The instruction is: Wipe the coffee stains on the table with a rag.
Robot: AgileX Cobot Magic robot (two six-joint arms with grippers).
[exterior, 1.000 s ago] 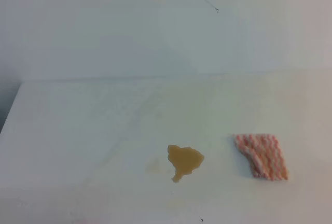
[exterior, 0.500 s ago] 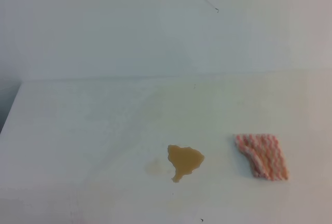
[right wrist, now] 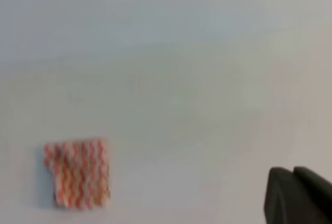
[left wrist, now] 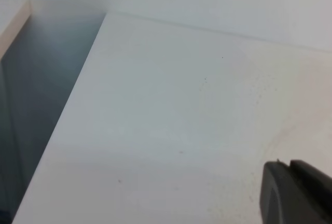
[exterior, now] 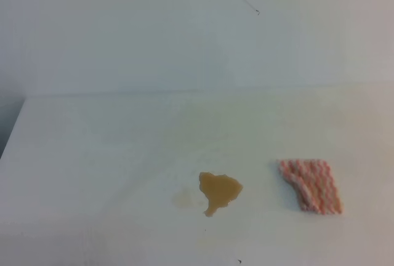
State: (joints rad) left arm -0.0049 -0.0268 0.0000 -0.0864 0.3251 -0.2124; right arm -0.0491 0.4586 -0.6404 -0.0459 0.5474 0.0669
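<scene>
A light-brown coffee stain (exterior: pixel 219 191) with a short drip tail lies on the white table (exterior: pixel 111 149), and a faint tan smudge (exterior: pixel 182 198) sits just left of it. To its right, a little apart, the pink-and-white striped rag (exterior: pixel 311 185) lies flat. The right wrist view shows the rag (right wrist: pixel 78 173) at lower left, far from my right gripper (right wrist: pixel 291 171), whose dark fingers meet at the bottom right corner, shut and empty. In the left wrist view my left gripper (left wrist: pixel 288 164) looks the same, fingers together over bare tabletop. Neither gripper appears in the high view.
A plain white wall (exterior: pixel 184 32) rises along the table's back edge. Beyond the table's left edge (left wrist: pixel 78 94) a dark gap (left wrist: pixel 36 110) drops away. Faint yellowish streaks cross the tabletop.
</scene>
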